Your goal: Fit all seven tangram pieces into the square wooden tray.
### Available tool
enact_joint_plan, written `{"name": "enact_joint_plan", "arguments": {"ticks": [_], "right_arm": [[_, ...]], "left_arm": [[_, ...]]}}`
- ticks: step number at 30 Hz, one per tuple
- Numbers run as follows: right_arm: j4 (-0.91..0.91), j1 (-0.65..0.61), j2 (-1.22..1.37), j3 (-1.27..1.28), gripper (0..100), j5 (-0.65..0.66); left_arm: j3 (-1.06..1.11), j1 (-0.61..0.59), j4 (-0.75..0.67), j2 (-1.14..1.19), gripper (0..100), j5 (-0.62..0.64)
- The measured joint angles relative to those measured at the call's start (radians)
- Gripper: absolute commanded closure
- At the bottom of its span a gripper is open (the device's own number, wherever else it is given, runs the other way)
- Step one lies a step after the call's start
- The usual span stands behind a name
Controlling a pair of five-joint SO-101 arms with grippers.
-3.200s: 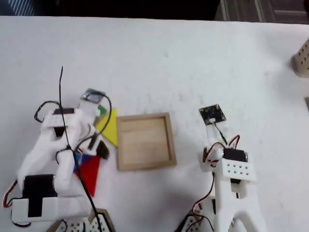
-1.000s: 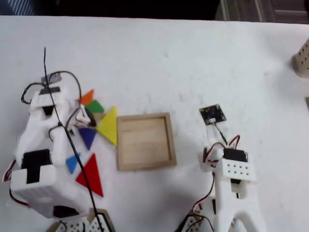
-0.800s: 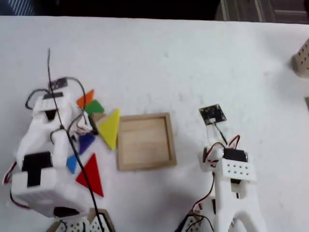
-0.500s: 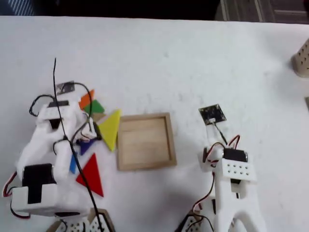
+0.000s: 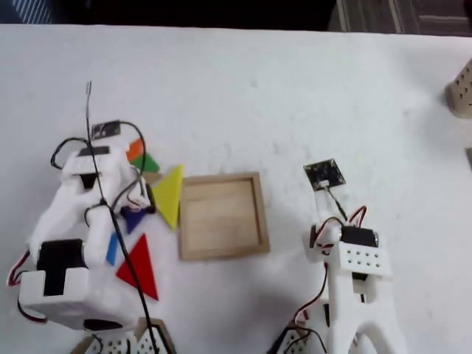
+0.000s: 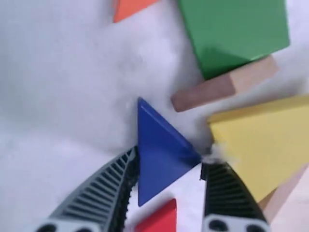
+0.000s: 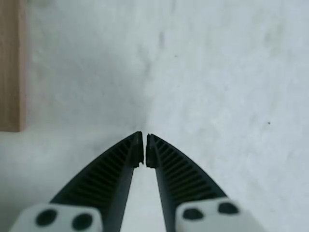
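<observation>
My left gripper (image 6: 166, 166) holds the dark blue triangle (image 6: 159, 152) between its fingers, one ribbed finger along the straight edge and the other at the opposite corner. The piece lies flat on the white table (image 5: 295, 96). The yellow triangle (image 6: 256, 140) is just beside that corner, and a plain wooden piece (image 6: 222, 87) lies past the blue tip, with the green piece (image 6: 236, 31) touching it. An orange piece (image 6: 128, 7) sits a little apart from the green one, and a red triangle (image 6: 159, 220) points up between my fingers.

From the high view, a light blue piece (image 5: 112, 249) lies beside the red triangle, partly under my arm. The yellow triangle's long edge runs close along the square wooden tray (image 5: 221, 252). On the tray's other side, my right gripper (image 7: 145, 142) hangs over bare table with its fingertips pinched almost together on nothing.
</observation>
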Motion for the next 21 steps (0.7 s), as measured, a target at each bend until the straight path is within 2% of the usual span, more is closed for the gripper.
{"name": "enact_joint_plan", "arguments": {"ticks": [8,13,21], "right_arm": [[0.000,0.000,0.000,0.000,98.1,0.000],[0.000,0.000,0.000,0.000,98.1,0.000],[0.000,0.000,0.000,0.000,98.1,0.000]], "left_arm": [[-0.009,0.002,0.000,0.002,90,-0.040],[-0.015,0.002,-0.002,0.002,90,-0.110],[0.011,0.000,-0.002,-0.097,93,-0.123]]}}
